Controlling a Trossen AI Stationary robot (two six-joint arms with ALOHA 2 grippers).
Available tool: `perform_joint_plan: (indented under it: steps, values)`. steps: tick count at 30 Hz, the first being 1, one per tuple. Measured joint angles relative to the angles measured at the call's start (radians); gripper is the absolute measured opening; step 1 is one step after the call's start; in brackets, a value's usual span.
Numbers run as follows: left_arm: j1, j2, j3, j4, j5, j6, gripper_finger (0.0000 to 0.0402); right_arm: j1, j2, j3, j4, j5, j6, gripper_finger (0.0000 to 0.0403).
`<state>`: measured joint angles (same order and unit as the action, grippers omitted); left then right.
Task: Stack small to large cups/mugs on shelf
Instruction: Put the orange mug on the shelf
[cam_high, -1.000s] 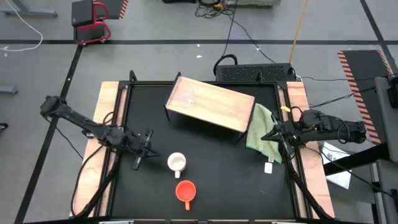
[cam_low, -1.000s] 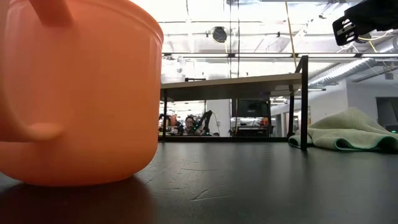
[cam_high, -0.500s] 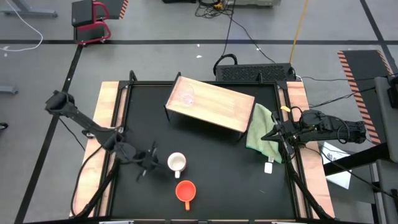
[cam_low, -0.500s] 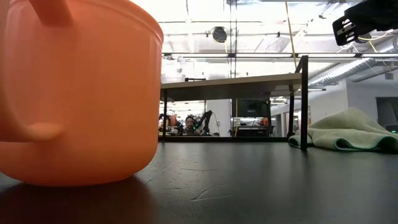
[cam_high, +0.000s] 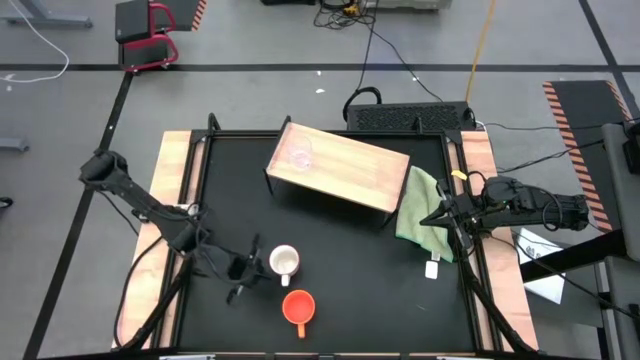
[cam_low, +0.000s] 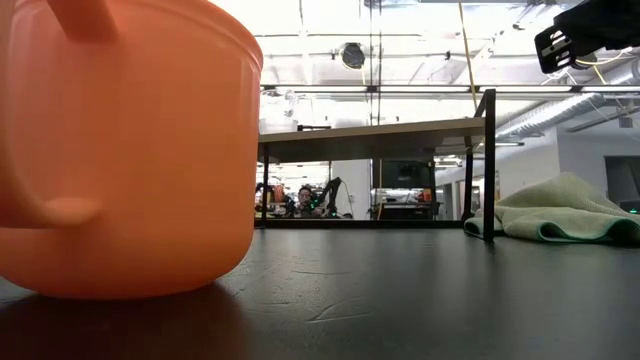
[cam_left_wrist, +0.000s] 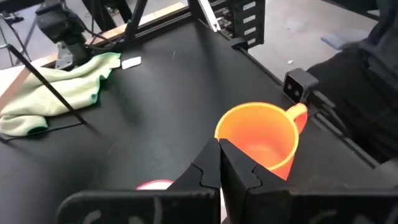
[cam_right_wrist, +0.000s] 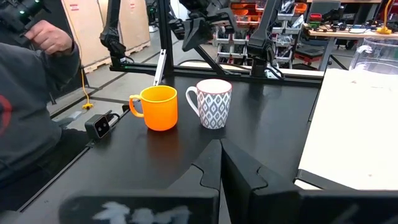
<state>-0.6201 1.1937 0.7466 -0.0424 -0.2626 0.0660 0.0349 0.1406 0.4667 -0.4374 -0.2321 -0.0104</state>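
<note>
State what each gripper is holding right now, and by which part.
Nothing is held. The left gripper is shut and empty beside the white mug; the right gripper is shut and empty over the green cloth.

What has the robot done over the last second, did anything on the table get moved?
Only the left arm moved: its left gripper, shut and empty, swung toward the table's front edge and closer to the white mug, stopping just left of it. It took hold of nothing. The white mug, the orange mug, the clear cup on the shelf, the green cloth and the right gripper stayed put.
</note>
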Motion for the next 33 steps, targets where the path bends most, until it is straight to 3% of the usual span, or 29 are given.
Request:
perform_joint_plan:
  steps: [13,23,33]
  values:
    - [-0.022,0.116,0.120,-0.047,0.033,-0.035,0.0004,0.000,0.000,0.000,0.000,0.000,0.002,0.0000]
    - [0.065,0.185,0.220,-0.147,0.054,-0.053,0.0004,0.000,0.000,0.000,0.000,0.000,0.003,0.0000]
    - [0.097,0.295,0.396,-0.270,0.210,0.003,0.0021,0.000,0.000,0.000,0.000,0.000,0.003,0.0000]
